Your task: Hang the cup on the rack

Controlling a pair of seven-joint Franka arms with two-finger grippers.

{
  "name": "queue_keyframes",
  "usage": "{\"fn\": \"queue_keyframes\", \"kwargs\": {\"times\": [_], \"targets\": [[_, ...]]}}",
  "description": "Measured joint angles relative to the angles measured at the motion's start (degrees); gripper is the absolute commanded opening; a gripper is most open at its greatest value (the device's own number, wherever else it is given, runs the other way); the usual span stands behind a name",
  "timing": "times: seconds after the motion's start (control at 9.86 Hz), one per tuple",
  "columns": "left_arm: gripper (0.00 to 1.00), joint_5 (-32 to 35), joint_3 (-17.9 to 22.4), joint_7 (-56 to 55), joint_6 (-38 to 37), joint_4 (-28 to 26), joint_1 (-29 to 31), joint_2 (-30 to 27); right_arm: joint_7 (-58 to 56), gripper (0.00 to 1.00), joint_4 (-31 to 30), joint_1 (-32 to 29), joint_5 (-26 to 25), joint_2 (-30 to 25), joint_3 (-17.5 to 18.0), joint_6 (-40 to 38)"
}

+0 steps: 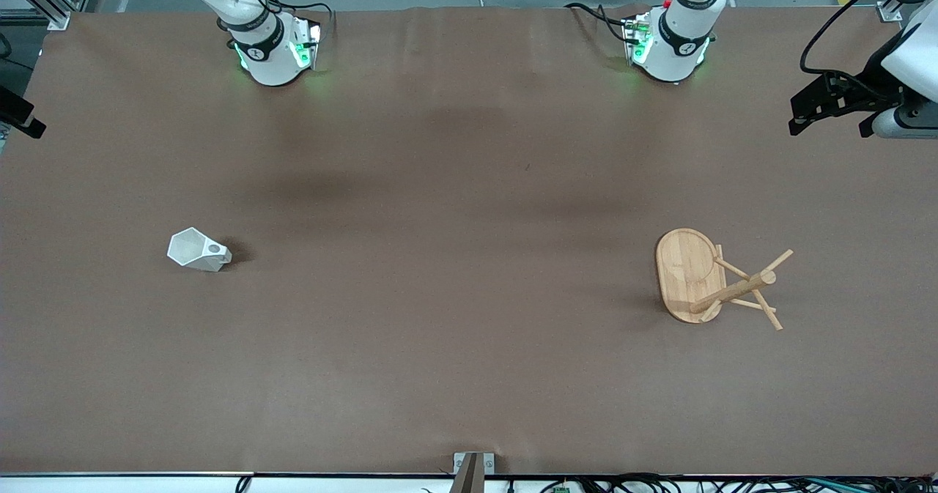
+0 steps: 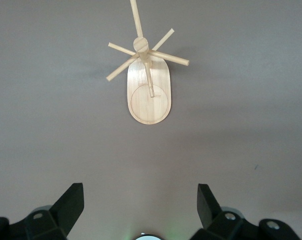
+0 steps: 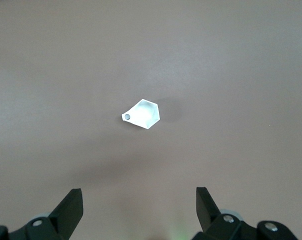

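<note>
The white faceted cup lies on its side on the brown table toward the right arm's end, its pierced handle tab resting on the table. In the right wrist view the cup sits well below my right gripper, which is open and empty. The bamboo rack stands upright on its oval base toward the left arm's end. My left gripper hangs high over the table, open and empty, with the rack below it. My left gripper shows in the front view.
The two arm bases stand along the table edge farthest from the front camera. My black and white left gripper juts in at the left arm's end. A small metal bracket sits at the nearest edge.
</note>
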Motion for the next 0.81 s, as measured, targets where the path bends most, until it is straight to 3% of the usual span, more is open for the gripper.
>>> {"fn": "queue_keyframes", "kwargs": {"times": [0.81], "targets": [[1.0, 0.0, 0.0, 0.0, 0.3, 0.0, 0.0, 0.0, 0.0, 1.0, -2.0, 0.0, 0.0, 1.3, 0.0, 1.8]]}}
